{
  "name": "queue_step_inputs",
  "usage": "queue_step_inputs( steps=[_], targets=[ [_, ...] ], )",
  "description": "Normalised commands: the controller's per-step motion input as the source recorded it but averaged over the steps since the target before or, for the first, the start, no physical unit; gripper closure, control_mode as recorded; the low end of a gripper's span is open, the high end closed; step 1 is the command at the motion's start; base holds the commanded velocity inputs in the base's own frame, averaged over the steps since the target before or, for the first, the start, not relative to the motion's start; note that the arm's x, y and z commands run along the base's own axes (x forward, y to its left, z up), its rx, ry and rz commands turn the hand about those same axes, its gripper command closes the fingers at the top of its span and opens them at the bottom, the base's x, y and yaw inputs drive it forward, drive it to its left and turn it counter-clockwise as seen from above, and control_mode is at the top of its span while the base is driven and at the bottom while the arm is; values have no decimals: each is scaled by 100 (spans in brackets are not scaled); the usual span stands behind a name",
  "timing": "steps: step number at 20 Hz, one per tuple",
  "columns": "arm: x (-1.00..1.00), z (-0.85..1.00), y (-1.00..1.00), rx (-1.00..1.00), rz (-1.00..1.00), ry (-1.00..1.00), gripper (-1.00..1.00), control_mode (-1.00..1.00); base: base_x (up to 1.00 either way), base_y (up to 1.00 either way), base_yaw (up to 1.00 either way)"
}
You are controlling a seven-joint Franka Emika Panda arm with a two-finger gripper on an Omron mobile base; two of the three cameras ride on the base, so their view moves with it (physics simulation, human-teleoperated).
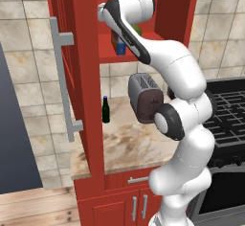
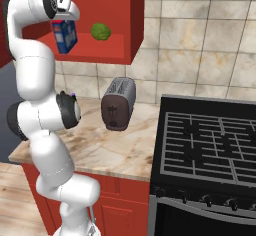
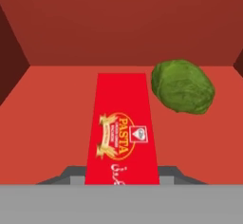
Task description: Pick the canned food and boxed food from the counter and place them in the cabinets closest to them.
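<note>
Boxed food: red pasta carton inside the open cabinet, over its red shelf, tilted in the right base view.
Gripper: fingers clenched on the carton's sides.
Neighbour: a green leafy vegetable just beside the box.
Risk: released while tilted, the carton may topple or nudge the vegetable.
Below: toaster and dark bottle on the counter, where a fall would land.

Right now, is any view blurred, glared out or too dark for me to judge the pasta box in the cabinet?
Hand view: sharp, evenly lit, the boxed food label readable, the green vegetable crisp, the cabinet side walls shaded. Right base view: clear, no glare. Left base view: clear, but the arm hides most of the box.
</note>
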Motion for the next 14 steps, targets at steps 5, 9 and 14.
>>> queue_step_inputs(
  steps=[5,9,14],
  targets=[
    [35,-2,2,0,0,0,100,-100,0,0,0],
    [20,0,0,0,0,0,100,-100,0,0,0],
    [18,0,2,0,0,0,-100,-100,0,0,0]
  ],
)
